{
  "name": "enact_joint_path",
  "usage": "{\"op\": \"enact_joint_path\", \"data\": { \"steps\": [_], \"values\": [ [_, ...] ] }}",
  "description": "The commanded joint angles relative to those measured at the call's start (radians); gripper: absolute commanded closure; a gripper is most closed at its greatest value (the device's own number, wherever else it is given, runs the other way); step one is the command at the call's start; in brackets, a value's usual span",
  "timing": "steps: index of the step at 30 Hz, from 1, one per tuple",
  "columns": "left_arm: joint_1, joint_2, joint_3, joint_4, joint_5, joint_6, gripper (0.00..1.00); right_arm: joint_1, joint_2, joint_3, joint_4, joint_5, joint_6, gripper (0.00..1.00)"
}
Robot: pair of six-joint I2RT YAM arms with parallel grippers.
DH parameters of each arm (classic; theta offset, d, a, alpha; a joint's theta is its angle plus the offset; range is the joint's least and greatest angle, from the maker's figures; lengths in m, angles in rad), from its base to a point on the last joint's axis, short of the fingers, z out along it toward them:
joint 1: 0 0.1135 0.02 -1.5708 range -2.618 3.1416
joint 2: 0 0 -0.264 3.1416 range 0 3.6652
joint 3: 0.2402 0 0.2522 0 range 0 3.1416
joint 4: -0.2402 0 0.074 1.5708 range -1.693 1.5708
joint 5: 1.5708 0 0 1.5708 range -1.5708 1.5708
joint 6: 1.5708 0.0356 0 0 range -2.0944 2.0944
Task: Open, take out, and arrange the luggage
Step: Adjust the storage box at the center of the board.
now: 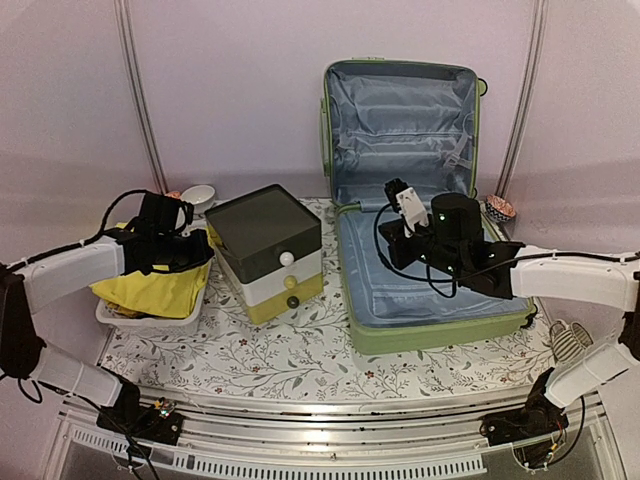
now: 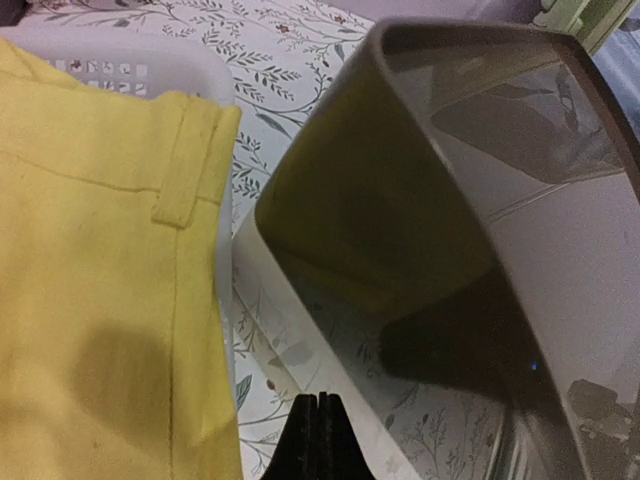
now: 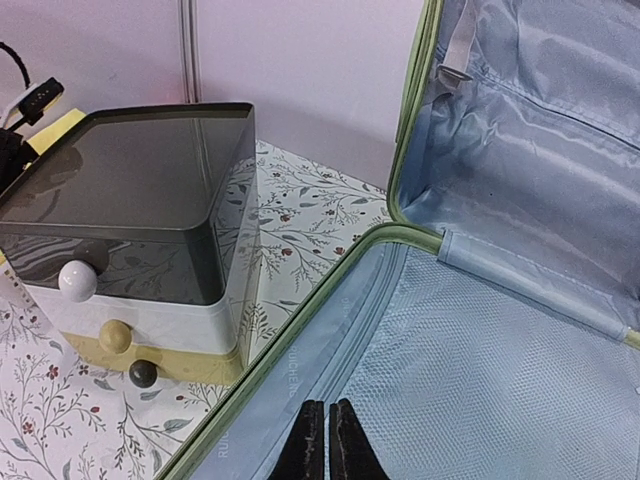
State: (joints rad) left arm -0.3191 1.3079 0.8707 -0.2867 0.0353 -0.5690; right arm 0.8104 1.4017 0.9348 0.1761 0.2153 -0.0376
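Left fingers pressed shut, empty beside yellow garment; right fingers shut, empty, over the luggage.

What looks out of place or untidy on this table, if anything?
Only the yellow garment: it lies bunched in the white basket on the left and seems to hang over its edge. The open luggage and the drawer box show no damage or spill.

Floral table: luggage, drawer box, basket
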Motion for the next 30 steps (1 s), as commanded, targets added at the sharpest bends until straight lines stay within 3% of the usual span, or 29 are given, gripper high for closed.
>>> {"op": "enact_joint_path", "data": {
  "steps": [1, 15, 19, 26, 30],
  "values": [
    [0.019, 0.086, 0.055, 0.103, -0.006, 0.018, 1.0, -0.031, -0.077, -0.038, -0.051, -0.026, 0.066, 0.96],
    [0.068, 0.289, 0.168, 0.182, 0.022, 0.052, 1.0, -0.105, -0.162, -0.078, -0.189, -0.06, 0.123, 0.96],
    [0.074, 0.301, 0.193, 0.139, -0.003, 0.08, 1.0, -0.127, -0.161, -0.07, -0.222, -0.07, 0.149, 0.95],
    [0.078, 0.091, 0.079, 0.088, -0.104, 0.109, 0.98, -0.223, -0.184, -0.08, -0.233, -0.083, 0.191, 0.89],
    [0.08, -0.103, -0.021, 0.092, -0.206, 0.098, 0.86, -0.347, -0.234, -0.103, -0.224, -0.088, 0.218, 0.82]
  ]
}}
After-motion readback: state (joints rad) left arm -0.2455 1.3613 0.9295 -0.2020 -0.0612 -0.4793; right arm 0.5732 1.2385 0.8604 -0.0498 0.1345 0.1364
